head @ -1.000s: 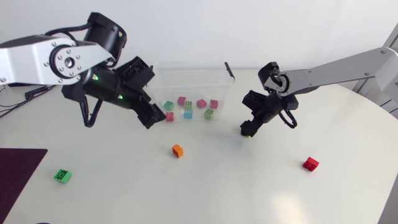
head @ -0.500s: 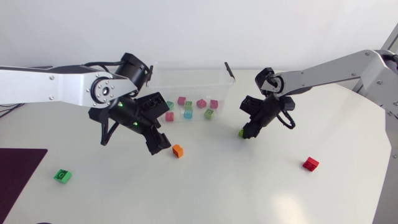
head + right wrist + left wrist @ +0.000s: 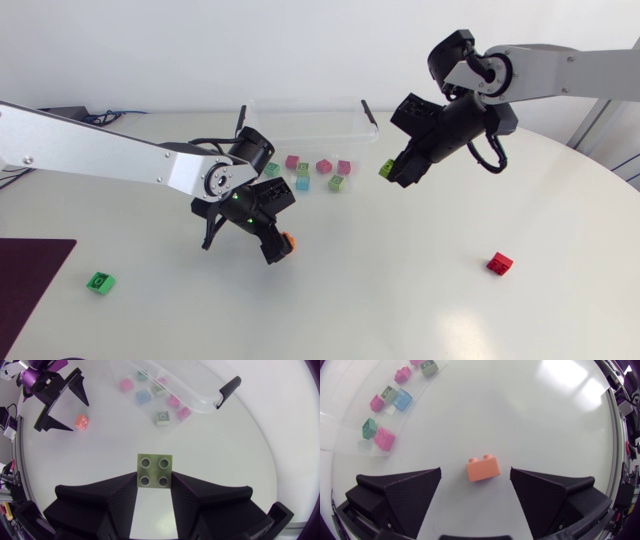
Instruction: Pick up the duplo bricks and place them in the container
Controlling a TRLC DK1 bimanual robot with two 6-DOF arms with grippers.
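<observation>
Head view, right gripper [image 3: 395,172]: has risen off the table [image 3: 400,300] with the lime brick [image 3: 385,168] and now hangs just beside the container's [image 3: 300,118] right end; a drop looks next.
Head view, left gripper [image 3: 272,243]: has swung away from the container and down to the orange brick [image 3: 288,240] in front of it; a grasp looks next.
Head view, leftovers: red brick [image 3: 499,263] well right of the container, green brick [image 3: 99,283] well left and in front of it; both untouched.
Left wrist view, jaws: wide apart, matte black wedges on either side of the orange brick [image 3: 483,468], neither touching it; nothing held.
Left wrist view, brick: smooth plastic block, two studs showing, on the glossy white table.
Right wrist view, jaws: closed onto the lime brick [image 3: 155,470] from two sides; its four round studs face the camera.
Right wrist view, container [image 3: 200,405]: clear thin-walled tub ahead of the gripper, with a black latch [image 3: 227,387] and pink, blue and green stored bricks [image 3: 143,395].
</observation>
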